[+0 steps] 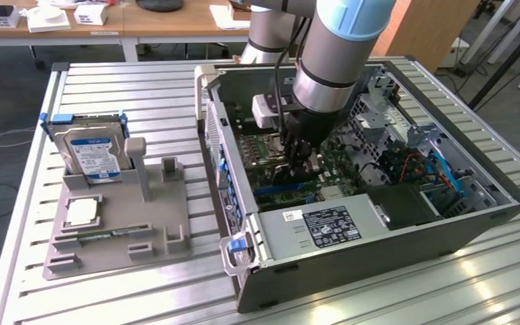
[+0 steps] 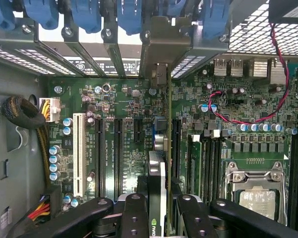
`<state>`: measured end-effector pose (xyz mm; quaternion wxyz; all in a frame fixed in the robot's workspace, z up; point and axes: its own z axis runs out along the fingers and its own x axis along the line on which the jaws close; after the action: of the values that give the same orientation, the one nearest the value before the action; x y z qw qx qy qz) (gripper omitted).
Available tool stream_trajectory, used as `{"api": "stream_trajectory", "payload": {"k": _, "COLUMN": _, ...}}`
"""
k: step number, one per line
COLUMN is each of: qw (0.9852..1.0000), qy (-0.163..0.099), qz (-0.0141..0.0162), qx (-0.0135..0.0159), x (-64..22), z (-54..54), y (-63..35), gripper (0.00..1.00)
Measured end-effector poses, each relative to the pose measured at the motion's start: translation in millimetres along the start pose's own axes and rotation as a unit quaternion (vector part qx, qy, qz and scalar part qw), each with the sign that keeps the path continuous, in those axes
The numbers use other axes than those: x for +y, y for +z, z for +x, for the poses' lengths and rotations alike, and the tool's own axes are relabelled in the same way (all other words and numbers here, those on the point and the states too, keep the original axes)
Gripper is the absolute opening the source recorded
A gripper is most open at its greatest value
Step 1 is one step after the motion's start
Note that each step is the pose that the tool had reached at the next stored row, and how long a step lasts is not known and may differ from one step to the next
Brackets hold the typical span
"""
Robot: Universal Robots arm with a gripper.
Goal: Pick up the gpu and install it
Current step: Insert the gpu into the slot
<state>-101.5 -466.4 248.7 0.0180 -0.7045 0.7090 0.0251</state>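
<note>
One gpu (image 2: 157,171) gripped in hand (image 2: 161,203), over motherboard (image 2: 120,99)

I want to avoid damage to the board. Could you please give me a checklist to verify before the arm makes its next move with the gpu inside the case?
1. Grip: the end effector is closed on the gpu, with the card between its fingers: ok.
2. Card attitude: edge-on and upright over the motherboard: ok.
3. Metal bracket points toward the rear slot openings: ok.
4. Card edge seated in its slot: cannot tell, because the card hides the contact.
5. Red and black cable lies apart from the card: ok.
6. The case is open on its upper side, and the arm reaches in freely: ok.
</note>
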Motion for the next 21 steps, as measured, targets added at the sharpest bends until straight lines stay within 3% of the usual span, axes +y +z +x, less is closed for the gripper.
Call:
{"api": "stream_trajectory", "payload": {"k": 14, "qw": 1.0000, "qy": 0.000, "qz": -0.0002, "qx": 0.0000, "x": -0.1, "z": 0.9, "y": 0.0, "gripper": 0.27}}
{"api": "stream_trajectory", "payload": {"k": 16, "qw": 1.0000, "qy": 0.000, "qz": -0.0016, "qx": 0.0000, "x": -0.4, "z": 1.0, "y": -0.1, "gripper": 0.27}}
{"api": "stream_trajectory", "payload": {"k": 19, "qw": 1.0000, "qy": 0.000, "qz": -0.0069, "qx": 0.0000, "x": -1.4, "z": 1.0, "y": 0.0, "gripper": 0.27}}
{"api": "stream_trajectory", "payload": {"k": 21, "qw": 1.0000, "qy": 0.000, "qz": -0.0077, "qx": -0.0001, "x": -1.5, "z": 1.1, "y": -0.1, "gripper": 0.27}}
